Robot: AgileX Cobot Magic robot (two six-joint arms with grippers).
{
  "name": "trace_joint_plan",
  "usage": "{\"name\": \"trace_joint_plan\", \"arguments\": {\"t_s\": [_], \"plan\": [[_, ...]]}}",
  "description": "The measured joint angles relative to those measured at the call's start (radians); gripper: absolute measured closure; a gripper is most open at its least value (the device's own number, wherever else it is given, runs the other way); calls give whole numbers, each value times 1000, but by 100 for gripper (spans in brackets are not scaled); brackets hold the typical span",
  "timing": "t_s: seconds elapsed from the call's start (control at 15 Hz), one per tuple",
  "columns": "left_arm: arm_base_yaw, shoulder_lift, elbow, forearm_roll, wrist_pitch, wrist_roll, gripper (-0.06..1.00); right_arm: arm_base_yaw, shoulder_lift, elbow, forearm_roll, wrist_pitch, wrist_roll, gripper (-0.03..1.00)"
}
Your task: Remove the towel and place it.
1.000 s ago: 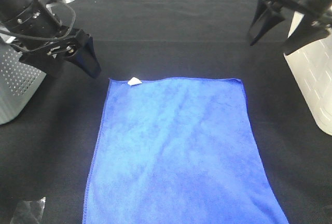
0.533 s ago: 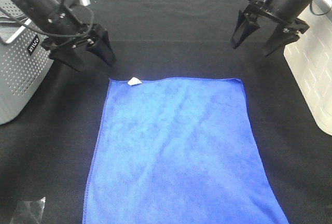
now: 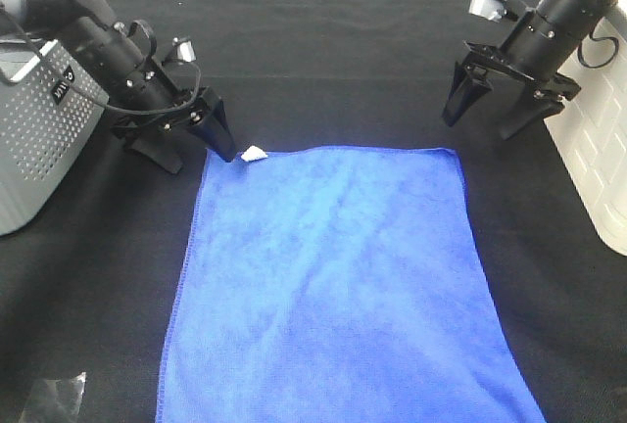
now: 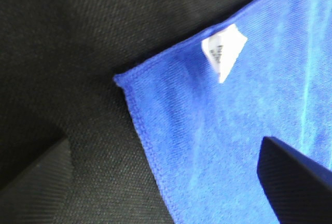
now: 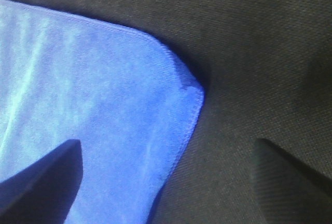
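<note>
The blue towel [image 3: 333, 276] lies flat on the black table cloth [image 3: 323, 51], its white tag [image 3: 254, 154] at the far left corner. My left gripper [image 3: 199, 159] is open and low over that corner, one fingertip next to the tag. The left wrist view shows the towel corner [image 4: 155, 110] and tag [image 4: 223, 53] between the open fingers [image 4: 36, 182]. My right gripper [image 3: 480, 127] is open, just beyond and above the far right corner. The right wrist view has that towel corner [image 5: 129, 79] between its spread fingers [image 5: 46, 177]. Neither gripper holds anything.
A grey perforated box [image 3: 39, 139] stands at the left edge behind the left arm. A white brick-patterned container [image 3: 598, 149] stands at the right edge. A clear plastic scrap [image 3: 54, 399] lies at the near left.
Both grippers came down and inward toward the towel's far corners. The left one moved right to the tagged corner, the right one lowered near the other. The towel has not moved.
</note>
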Motion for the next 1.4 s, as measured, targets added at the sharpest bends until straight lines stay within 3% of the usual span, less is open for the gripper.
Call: {"name": "trace_joint_plan", "arguments": {"t_s": [1.07, 1.4], "plan": [[-3, 2, 0, -3, -56, -22, 5, 0, 116, -5, 3, -34, 1, 14], [-83, 2, 0, -2, -65, -51, 7, 18, 120, -5, 32, -44, 1, 15]]}}
